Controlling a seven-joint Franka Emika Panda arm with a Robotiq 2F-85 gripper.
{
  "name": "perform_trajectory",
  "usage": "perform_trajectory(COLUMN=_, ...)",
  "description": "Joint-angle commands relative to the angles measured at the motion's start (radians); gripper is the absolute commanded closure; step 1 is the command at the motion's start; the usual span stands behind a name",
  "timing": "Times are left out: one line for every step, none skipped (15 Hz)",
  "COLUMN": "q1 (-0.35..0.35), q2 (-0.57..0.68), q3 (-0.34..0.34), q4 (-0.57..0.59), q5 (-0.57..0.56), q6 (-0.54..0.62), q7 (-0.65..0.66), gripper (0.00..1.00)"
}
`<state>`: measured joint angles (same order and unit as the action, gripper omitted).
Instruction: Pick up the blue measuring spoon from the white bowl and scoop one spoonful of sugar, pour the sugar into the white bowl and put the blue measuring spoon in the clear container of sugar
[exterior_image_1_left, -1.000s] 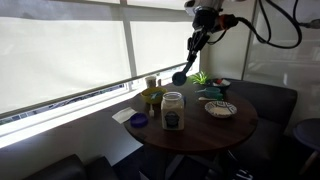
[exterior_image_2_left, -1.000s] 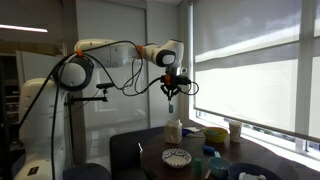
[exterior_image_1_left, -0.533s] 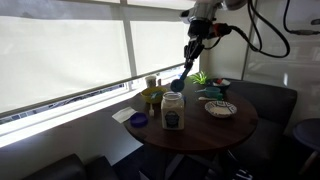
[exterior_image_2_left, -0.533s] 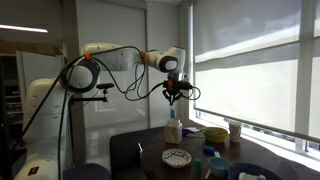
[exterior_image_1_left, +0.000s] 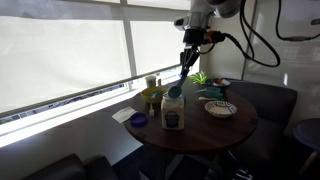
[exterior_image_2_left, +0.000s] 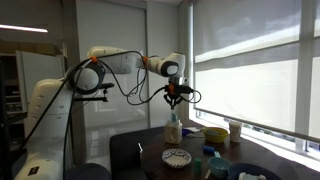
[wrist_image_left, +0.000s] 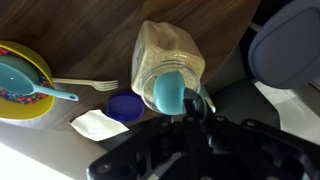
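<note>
My gripper (exterior_image_1_left: 187, 52) is shut on the handle of the blue measuring spoon (exterior_image_1_left: 177, 84), which hangs down with its bowl right at the mouth of the clear container of sugar (exterior_image_1_left: 172, 112). In the wrist view the spoon's teal bowl (wrist_image_left: 168, 92) covers the jar's opening (wrist_image_left: 166, 58), and the gripper (wrist_image_left: 190, 110) sits just below it. Pale sugar (wrist_image_left: 160, 48) shows through the jar wall. The white bowl (exterior_image_1_left: 221, 109) stands to the jar's side. In an exterior view the gripper (exterior_image_2_left: 178, 96) is above the jar (exterior_image_2_left: 173, 130) and the bowl (exterior_image_2_left: 177, 157).
On the round dark table (exterior_image_1_left: 240, 128) are a small dark-blue dish (wrist_image_left: 125, 108), a white napkin (wrist_image_left: 95, 124), a fork (wrist_image_left: 85, 85), a yellow bowl (wrist_image_left: 25, 80) holding a teal spoon, a whitish tub (exterior_image_1_left: 152, 97) and a small plant (exterior_image_1_left: 200, 78). Windows with blinds stand behind.
My gripper has come down and across toward the jar with the spoon in it. The spoon's bowl now sits at the jar's mouth. Nothing else has moved.
</note>
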<state>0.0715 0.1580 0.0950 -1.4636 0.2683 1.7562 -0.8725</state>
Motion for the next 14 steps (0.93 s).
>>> perform_trajectory(q1=0.012, q2=0.026, q3=0.018, q4=0.018, q5=-0.067, q6=0.028, q7=0.008, gripper=0.98)
perform_trajectory(q1=0.015, q2=0.03, q3=0.023, q4=0.017, q5=-0.083, q6=0.037, q7=0.008, gripper=0.98)
perform_trajectory(q1=0.019, q2=0.035, q3=0.027, q4=0.016, q5=-0.102, q6=0.048, q7=0.007, gripper=0.98)
perform_trajectory(q1=0.022, q2=0.039, q3=0.03, q4=0.017, q5=-0.117, q6=0.057, q7=0.006, gripper=0.98)
perform_trajectory(q1=0.025, q2=0.045, q3=0.034, q4=0.016, q5=-0.132, q6=0.064, q7=0.005, gripper=0.98)
perform_trajectory(q1=0.028, q2=0.049, q3=0.037, q4=0.015, q5=-0.15, q6=0.067, q7=0.004, gripper=0.98)
perform_trajectory(q1=0.031, q2=0.054, q3=0.04, q4=0.013, q5=-0.165, q6=0.068, q7=0.006, gripper=0.98)
perform_trajectory(q1=0.034, q2=0.061, q3=0.043, q4=0.015, q5=-0.175, q6=0.055, q7=0.014, gripper=0.98)
perform_trajectory(q1=0.034, q2=0.066, q3=0.045, q4=0.019, q5=-0.169, q6=0.034, q7=0.02, gripper=0.98)
perform_trajectory(q1=0.031, q2=0.071, q3=0.049, q4=0.03, q5=-0.15, q6=0.002, q7=0.026, gripper=0.98)
perform_trajectory(q1=0.03, q2=0.075, q3=0.051, q4=0.036, q5=-0.14, q6=-0.023, q7=0.033, gripper=0.98)
perform_trajectory(q1=0.026, q2=0.081, q3=0.052, q4=0.048, q5=-0.123, q6=-0.053, q7=0.041, gripper=0.98)
perform_trajectory(q1=0.025, q2=0.086, q3=0.053, q4=0.057, q5=-0.113, q6=-0.074, q7=0.051, gripper=0.98)
perform_trajectory(q1=0.021, q2=0.093, q3=0.053, q4=0.07, q5=-0.099, q6=-0.099, q7=0.061, gripper=0.98)
